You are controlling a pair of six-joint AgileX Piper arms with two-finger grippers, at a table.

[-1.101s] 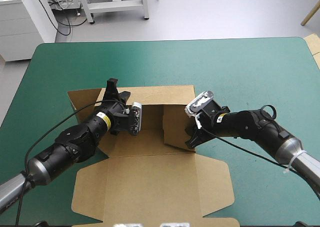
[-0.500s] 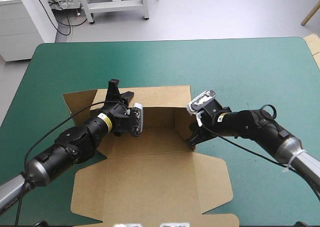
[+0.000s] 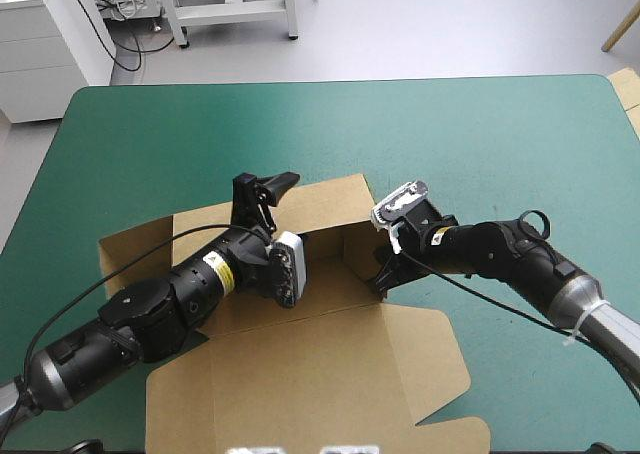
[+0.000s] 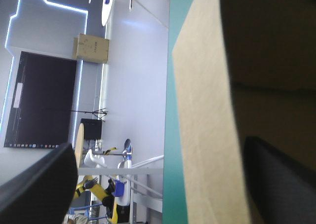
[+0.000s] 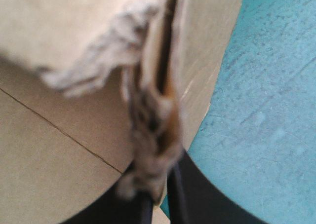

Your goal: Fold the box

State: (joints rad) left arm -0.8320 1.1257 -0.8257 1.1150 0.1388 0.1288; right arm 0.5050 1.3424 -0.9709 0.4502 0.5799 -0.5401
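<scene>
Teal-green table (image 3: 450,124); perhaps spare board (image 3: 630,92) beside it

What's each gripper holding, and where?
Right gripper is shut on the brown cardboard box, pinching its raised right wall's edge. Left gripper is open, holding nothing.

1. The box (image 3: 330,374) runs off the high view's near edge, its front flap cut short.
2. Up close, the board edge in the right gripper (image 5: 160,187) is a blur.
3. From above, its fingertips are too small and dark to tell apart.
</scene>
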